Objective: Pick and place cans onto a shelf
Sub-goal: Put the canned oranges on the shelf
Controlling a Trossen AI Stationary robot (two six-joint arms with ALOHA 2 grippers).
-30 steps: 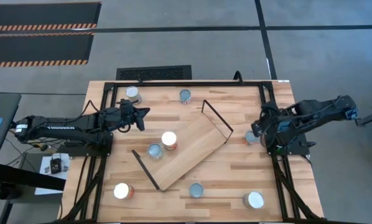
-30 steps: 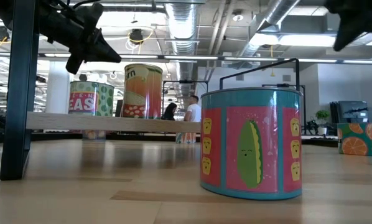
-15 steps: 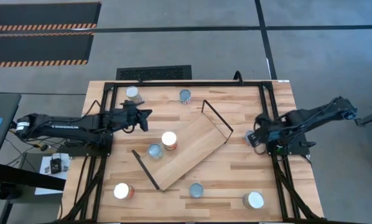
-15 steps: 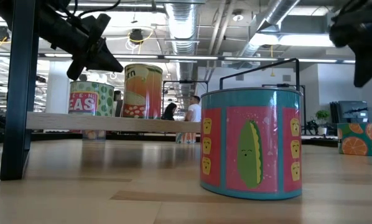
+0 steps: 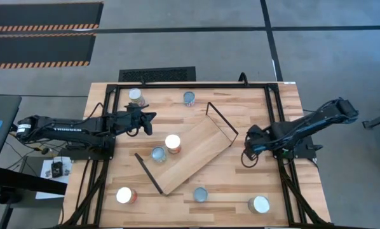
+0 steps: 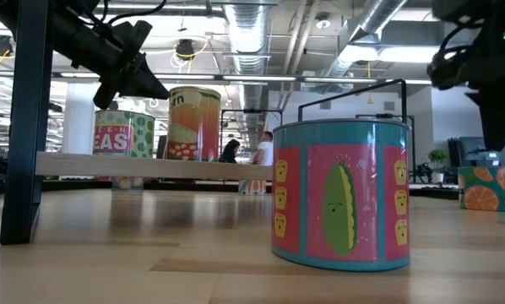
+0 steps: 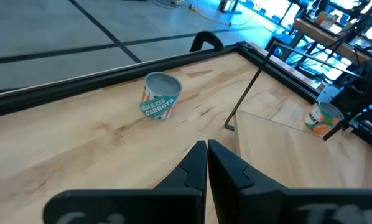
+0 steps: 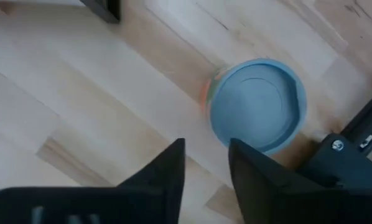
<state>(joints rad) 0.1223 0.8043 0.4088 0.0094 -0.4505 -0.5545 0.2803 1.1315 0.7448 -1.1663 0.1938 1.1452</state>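
The shelf (image 5: 193, 154), a light-wood board with black wire brackets, lies slantwise mid-table. Two cans stand on it, one white-topped (image 5: 173, 142) and one blue-grey (image 5: 158, 154). My right gripper (image 8: 208, 165) is open and points down near the table's right edge. Just beyond its fingertips a blue-grey-topped can with an orange side (image 8: 257, 104) stands on the table, not between the fingers. In the low view that can (image 6: 482, 187) shows below the gripper. My left gripper (image 5: 149, 119) hovers shut at the left, short of the shelf, holding nothing.
Loose cans stand at the far edge (image 5: 136, 95) (image 5: 189, 98) and near edge (image 5: 125, 195) (image 5: 201, 194) (image 5: 259, 204). The black table frame (image 8: 344, 146) runs close beside the right-hand can. Bare wood lies between the shelf and my right gripper.
My right gripper has come down and shifted toward the table's middle and near edge. It has tipped from slanting to pointing almost straight down beside the right-hand can. The cans and the shelf have not moved.
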